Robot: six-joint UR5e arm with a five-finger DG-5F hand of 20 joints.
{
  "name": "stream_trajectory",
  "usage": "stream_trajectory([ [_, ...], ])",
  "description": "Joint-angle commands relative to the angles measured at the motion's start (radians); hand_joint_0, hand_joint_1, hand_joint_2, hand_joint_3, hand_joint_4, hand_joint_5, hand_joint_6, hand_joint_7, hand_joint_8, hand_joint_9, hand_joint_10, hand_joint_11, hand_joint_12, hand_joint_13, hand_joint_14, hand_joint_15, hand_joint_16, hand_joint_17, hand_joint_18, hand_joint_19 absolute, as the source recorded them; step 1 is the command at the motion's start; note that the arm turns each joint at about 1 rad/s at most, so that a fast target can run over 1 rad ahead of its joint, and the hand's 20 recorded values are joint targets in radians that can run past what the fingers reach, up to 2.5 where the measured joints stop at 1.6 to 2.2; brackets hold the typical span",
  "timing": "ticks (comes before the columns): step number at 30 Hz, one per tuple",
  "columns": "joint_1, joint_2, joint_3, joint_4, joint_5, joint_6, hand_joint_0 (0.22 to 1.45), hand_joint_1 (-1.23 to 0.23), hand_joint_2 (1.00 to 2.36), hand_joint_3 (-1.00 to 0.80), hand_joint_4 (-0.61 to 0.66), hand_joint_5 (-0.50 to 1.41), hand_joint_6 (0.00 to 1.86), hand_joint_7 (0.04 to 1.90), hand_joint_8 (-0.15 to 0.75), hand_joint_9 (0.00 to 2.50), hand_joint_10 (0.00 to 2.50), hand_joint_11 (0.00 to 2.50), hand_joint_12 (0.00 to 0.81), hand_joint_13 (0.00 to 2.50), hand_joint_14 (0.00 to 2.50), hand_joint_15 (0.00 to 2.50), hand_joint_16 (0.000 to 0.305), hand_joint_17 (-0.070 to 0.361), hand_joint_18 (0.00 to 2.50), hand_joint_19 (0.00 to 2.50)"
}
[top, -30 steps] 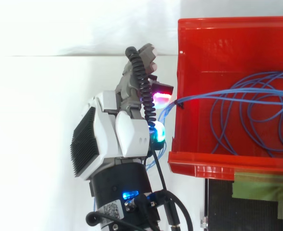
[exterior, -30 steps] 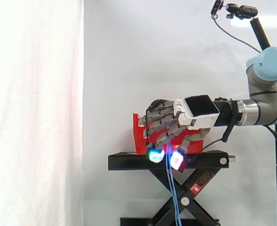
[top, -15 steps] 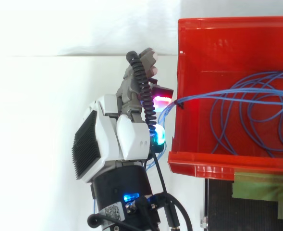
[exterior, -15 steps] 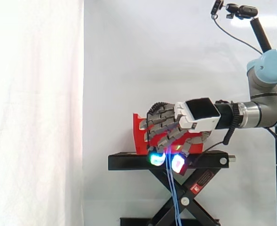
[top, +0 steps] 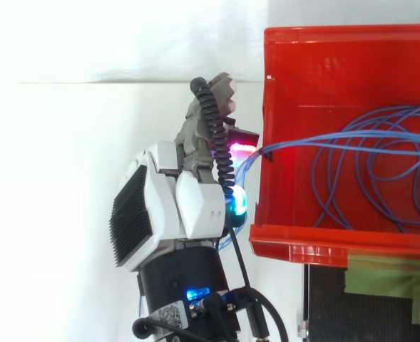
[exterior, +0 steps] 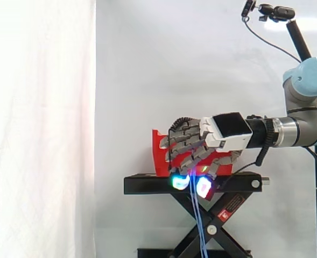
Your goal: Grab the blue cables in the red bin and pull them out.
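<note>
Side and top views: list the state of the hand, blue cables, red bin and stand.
hand, fingers open on either side of the blue cables outside the red bin
blue cables, mostly coiled in the bin, strands over its wall hanging down
red bin, open-topped, resting on the black stand
black stand, scissor legs raised
</note>
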Motion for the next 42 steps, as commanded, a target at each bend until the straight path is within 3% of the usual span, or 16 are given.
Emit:
stream_trajectory([
  [1, 0.0, 0.0, 0.0, 0.0, 0.0, 0.0, 0.8, -0.98, 1.0, -1.0, 0.06, 1.07, 0.01, 0.81, 0.205, 0.72, 0.01, 0.45, 0.339, 0.49, 0.01, 0.34, 0.045, 0.101, 0.39, 0.5],
  [12, 0.0, 0.0, 0.0, 0.0, 0.001, 0.0, 0.82, -0.94, 1.0, -1.0, 0.03, 1.13, 0.01, 0.9, 0.199, 0.75, 0.01, 0.44, 0.334, 0.51, 0.01, 0.34, 0.044, 0.099, 0.4, 0.49],
  [19, 0.001, 0.0, 0.0, 0.0, 0.0, 0.0, 0.81, -0.96, 1.0, -1.0, 0.06, 1.04, 0.01, 0.71, 0.203, 0.74, 0.01, 0.44, 0.337, 0.51, 0.01, 0.35, 0.045, 0.1, 0.4, 0.51],
  [23, 0.003, 0.0, 0.0, 0.0, 0.0, 0.0, 0.8, -0.96, 1.0, -1.0, 0.07, 1.04, 0.02, 0.7, 0.202, 0.74, 0.02, 0.45, 0.338, 0.51, 0.01, 0.35, 0.045, 0.101, 0.4, 0.51],
  [32, 0.001, 0.0, 0.0, 0.0, 0.001, 0.0, 0.81, -0.95, 1.0, -1.0, 0.04, 1.13, 0.01, 0.9, 0.199, 0.78, 0.02, 0.48, 0.336, 0.52, 0.01, 0.34, 0.044, 0.1, 0.41, 0.5],
  [42, 0.001, 0.0, 0.0, 0.0, -0.002, 0.0, 0.81, -0.95, 1.0, -1.0, 0.03, 1.15, 0.01, 0.94, 0.199, 0.8, 0.02, 0.49, 0.333, 0.54, 0.02, 0.35, 0.044, 0.098, 0.43, 0.5],
])
